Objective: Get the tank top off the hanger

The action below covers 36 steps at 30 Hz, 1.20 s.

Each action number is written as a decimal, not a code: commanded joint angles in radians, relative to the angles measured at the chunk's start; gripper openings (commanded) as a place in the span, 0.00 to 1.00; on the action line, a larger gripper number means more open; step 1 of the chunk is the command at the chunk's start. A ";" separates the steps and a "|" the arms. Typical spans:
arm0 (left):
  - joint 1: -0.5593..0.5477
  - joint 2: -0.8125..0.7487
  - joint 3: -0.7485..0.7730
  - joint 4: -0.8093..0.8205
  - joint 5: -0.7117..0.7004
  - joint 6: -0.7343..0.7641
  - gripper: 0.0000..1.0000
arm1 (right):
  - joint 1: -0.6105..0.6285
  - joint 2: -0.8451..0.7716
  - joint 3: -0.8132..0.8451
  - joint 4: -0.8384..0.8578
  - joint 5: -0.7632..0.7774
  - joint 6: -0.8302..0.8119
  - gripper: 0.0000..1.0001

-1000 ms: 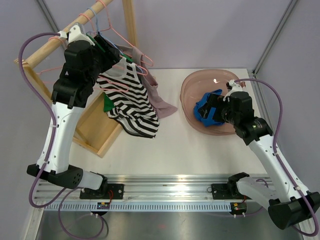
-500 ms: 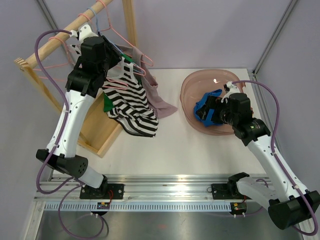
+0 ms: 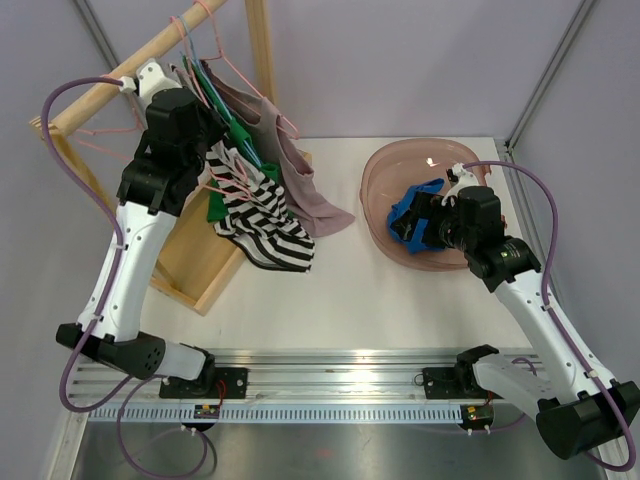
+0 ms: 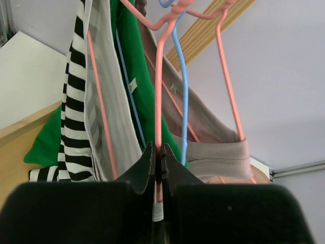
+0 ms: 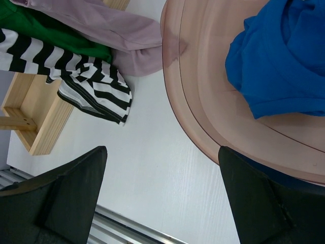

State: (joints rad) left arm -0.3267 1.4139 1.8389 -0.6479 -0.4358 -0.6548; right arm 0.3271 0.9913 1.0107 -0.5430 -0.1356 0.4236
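Observation:
A black-and-white striped tank top [image 3: 255, 215] hangs from a pink wire hanger [image 4: 158, 91] on the wooden rail, its hem resting on the table. In the left wrist view the tank top [image 4: 73, 101] hangs edge-on at the left. My left gripper [image 4: 158, 152] is shut on the pink hanger's wire just below the hook; from above it [image 3: 208, 135] is buried among the hanging clothes. My right gripper [image 5: 161, 148] stands wide open and holds nothing, hovering above the table beside the basin; from above it [image 3: 425, 218] sits over the blue cloth in the basin.
A green garment [image 3: 215, 208] and a mauve one [image 3: 310, 195] hang beside the striped one, on a blue hanger [image 4: 180, 96] and other pink hangers. The wooden rack [image 3: 110, 85] has a base frame [image 3: 195, 265] on the table. A pink basin [image 3: 385, 170] holds a blue cloth [image 3: 415, 215].
My left gripper closed onto the pink hanger's wire. The left arm shifted at the rail and the hanging clothes swung together, turning edge-on. The right arm stayed still.

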 commanded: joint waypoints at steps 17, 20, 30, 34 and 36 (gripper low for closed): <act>-0.167 -0.159 0.030 0.195 -0.222 0.058 0.00 | 0.000 -0.014 0.032 0.021 -0.051 -0.009 0.98; -0.196 -0.225 -0.039 0.224 -0.230 0.066 0.00 | 0.001 -0.016 0.035 0.023 -0.068 -0.009 0.98; -0.206 -0.449 -0.303 0.289 -0.147 0.020 0.00 | 0.001 -0.025 0.028 0.041 -0.099 0.006 0.98; -0.210 -0.544 -0.395 0.303 -0.083 -0.017 0.00 | 0.001 -0.034 0.019 0.061 -0.136 0.010 0.98; -0.210 -0.592 -0.435 0.300 -0.023 -0.025 0.00 | 0.001 -0.036 0.009 0.078 -0.166 0.012 0.98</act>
State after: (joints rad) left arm -0.5308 0.8776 1.4330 -0.4469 -0.5419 -0.6415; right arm 0.3271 0.9802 1.0107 -0.5377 -0.2352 0.4271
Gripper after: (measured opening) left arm 0.023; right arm 0.982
